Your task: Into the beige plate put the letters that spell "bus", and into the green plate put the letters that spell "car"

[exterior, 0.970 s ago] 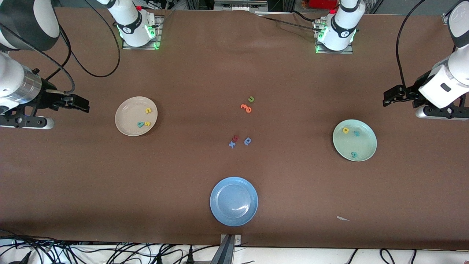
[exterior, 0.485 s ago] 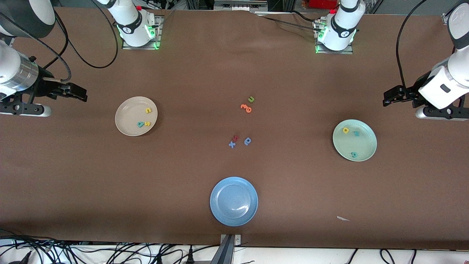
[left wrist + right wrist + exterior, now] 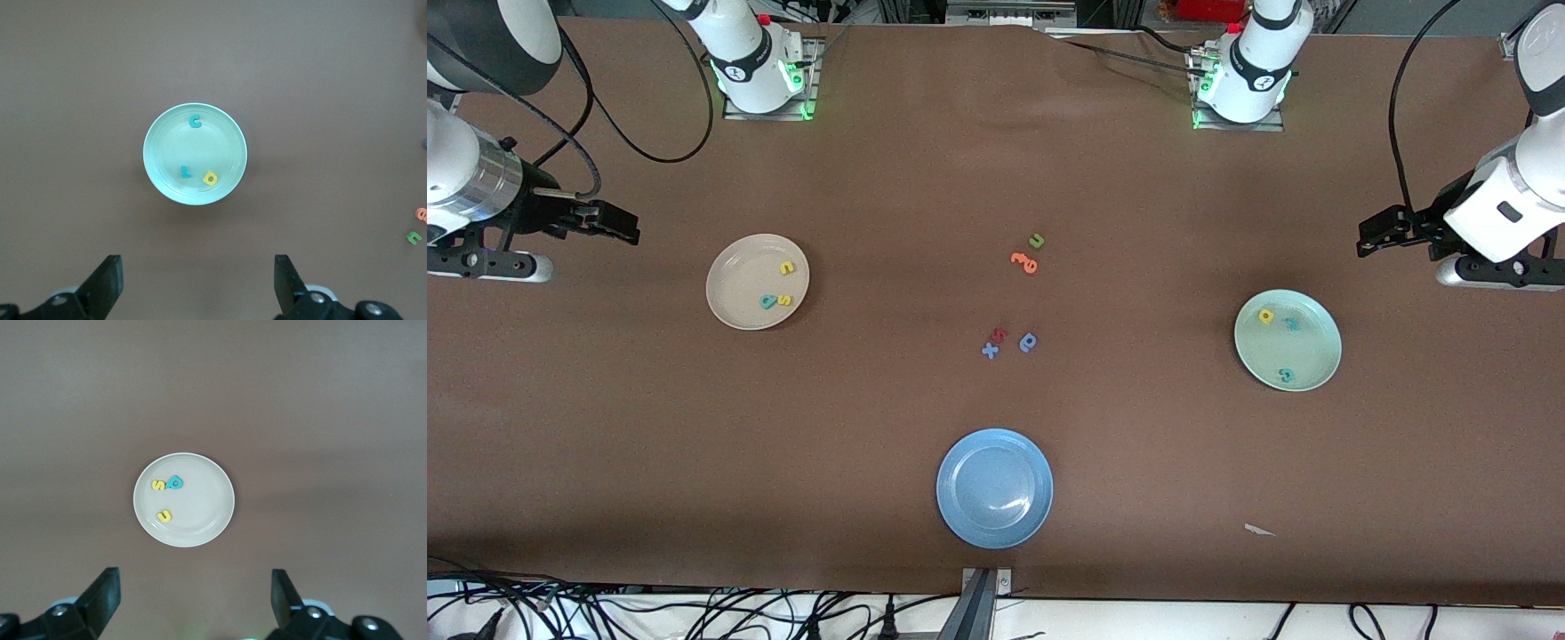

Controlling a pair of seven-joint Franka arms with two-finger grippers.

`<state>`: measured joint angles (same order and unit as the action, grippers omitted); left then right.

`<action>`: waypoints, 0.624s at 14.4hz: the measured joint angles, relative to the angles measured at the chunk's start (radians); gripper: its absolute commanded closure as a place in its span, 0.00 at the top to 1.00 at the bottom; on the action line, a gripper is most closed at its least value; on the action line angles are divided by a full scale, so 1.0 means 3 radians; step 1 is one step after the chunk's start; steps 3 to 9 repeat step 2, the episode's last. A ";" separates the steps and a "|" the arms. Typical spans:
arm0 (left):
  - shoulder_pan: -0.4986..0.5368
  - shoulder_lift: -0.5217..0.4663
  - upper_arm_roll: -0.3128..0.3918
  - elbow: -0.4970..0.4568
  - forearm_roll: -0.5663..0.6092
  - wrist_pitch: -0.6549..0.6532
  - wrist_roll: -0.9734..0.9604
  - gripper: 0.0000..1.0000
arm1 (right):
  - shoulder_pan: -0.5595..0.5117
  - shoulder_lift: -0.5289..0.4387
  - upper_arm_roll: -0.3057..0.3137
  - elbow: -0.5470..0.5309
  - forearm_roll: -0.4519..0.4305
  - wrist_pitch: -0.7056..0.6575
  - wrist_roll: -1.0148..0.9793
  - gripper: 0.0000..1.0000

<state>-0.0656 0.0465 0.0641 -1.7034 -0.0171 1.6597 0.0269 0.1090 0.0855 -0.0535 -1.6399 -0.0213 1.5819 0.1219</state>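
The beige plate (image 3: 738,276) (image 3: 203,500) holds a yellow "u" (image 3: 786,267) (image 3: 164,515), a teal "b" (image 3: 768,302) (image 3: 175,483) and a yellow "s" (image 3: 784,300) (image 3: 157,485). In the green plate (image 3: 1316,351) (image 3: 160,150) lie a yellow "a" (image 3: 1265,316) (image 3: 211,178), a teal "r" (image 3: 1292,324) (image 3: 186,172) and a teal "c" (image 3: 1285,375) (image 3: 195,121). My right gripper (image 3: 627,233) (image 3: 195,600) hangs open and empty, high over bare table beside the beige plate. My left gripper (image 3: 1369,238) (image 3: 198,283) is open and empty too, high beside the green plate.
Mid-table lie a green "u" (image 3: 1036,240), orange letters (image 3: 1024,261), a red letter (image 3: 1000,334), a blue "x" (image 3: 990,350) and a darker blue round letter (image 3: 1028,342). A blue plate (image 3: 960,507) sits near the front edge, with a white scrap (image 3: 1259,530) toward the left arm's end.
My right gripper has shifted a little toward the robots' side of the table and then stopped. The left arm and all letters have not moved.
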 measured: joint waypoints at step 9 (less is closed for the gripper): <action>0.0000 0.0000 0.0000 0.0000 0.0000 0.0000 0.0000 1.00 | 0.0001 0.0000 0.0005 0.0014 0.0000 -0.0001 0.0000 1.00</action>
